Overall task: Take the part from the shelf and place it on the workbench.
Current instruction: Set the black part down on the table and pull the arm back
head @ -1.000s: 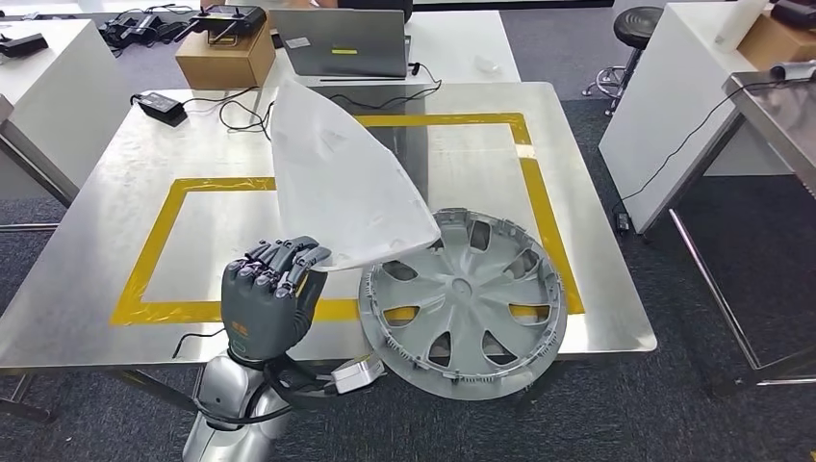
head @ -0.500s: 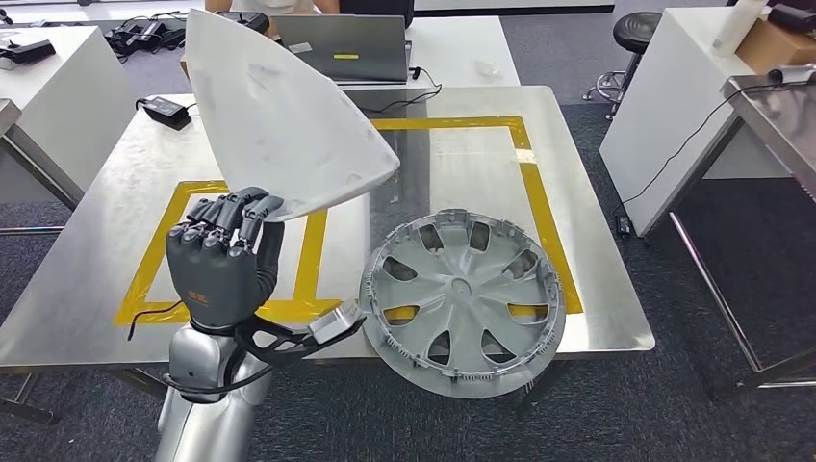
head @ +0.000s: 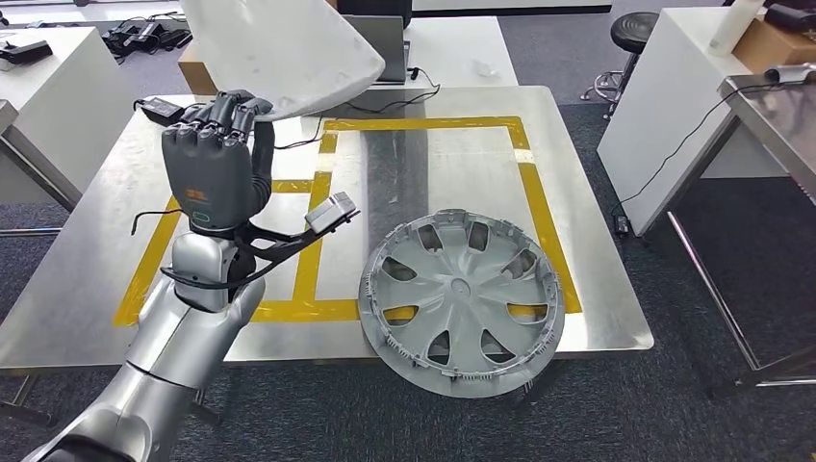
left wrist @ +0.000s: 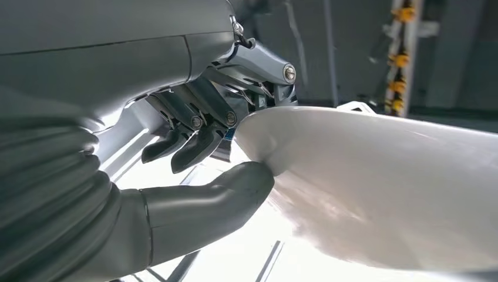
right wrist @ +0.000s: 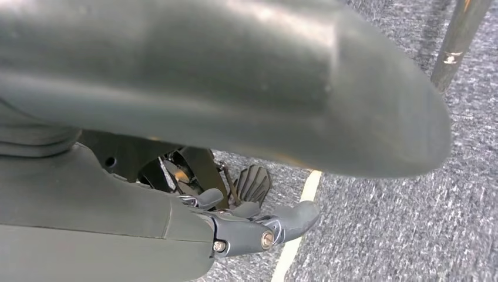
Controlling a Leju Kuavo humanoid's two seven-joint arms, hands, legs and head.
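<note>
A: Head view first, from the left side. The left hand [head: 214, 166] is raised over the left part of the workbench [head: 96, 260] and holds a white curved part [head: 279, 48] by its lower edge. The part is in the air, tilted, above the far-left corner of the yellow tape rectangle [head: 318, 241]. It touches nothing on the table.

B: And the grip, is it safe?

A: The left wrist view shows the thumb [left wrist: 205, 205] pressing under the rim and the dark fingers [left wrist: 194, 144] over it. It is a pinch on one edge only, so I think the big shell can swing.

B: Then how to place it well?

A: I would lower it slowly inside the left tape field, keep it level, let the wide side touch the steel first, and only then open the fingers. It should stay apart from the grey wheel cover [head: 462, 300], which lies to the right and hangs over the near edge of the table.

B: And the right hand?

A: The right hand [right wrist: 258, 226] hangs over the carpet. It seems to hold nothing, but whether the fingers are spread or curled, I cannot tell.
</note>
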